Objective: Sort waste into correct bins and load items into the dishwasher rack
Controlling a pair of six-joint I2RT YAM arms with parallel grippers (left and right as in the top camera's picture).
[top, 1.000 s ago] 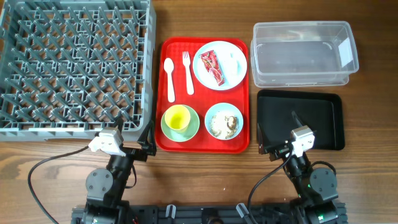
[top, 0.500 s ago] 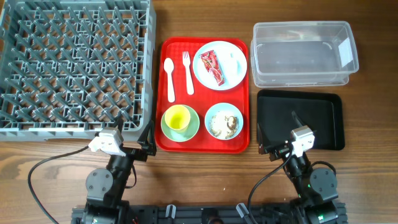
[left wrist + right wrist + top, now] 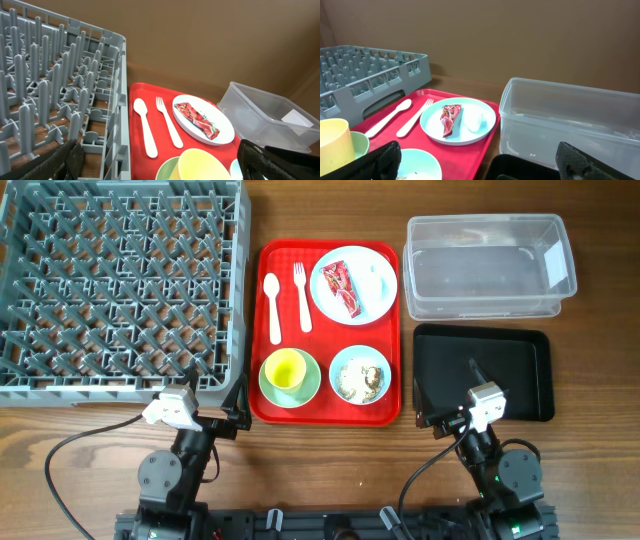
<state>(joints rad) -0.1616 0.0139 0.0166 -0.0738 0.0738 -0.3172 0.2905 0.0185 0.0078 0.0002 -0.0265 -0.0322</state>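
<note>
Resting on smooth round plate (image 3: 378,280), crinkled wrapper (image 3: 343,288).

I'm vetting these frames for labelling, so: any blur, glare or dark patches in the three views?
Overhead: even light, sharp throughout, only faint sheen on the clear tub. Left wrist: the rack and plate are crisp, while the left fingers are dark and soft. Right wrist: the right fingers are likewise dark, and the yellow cup is cut off at the frame edge.
</note>
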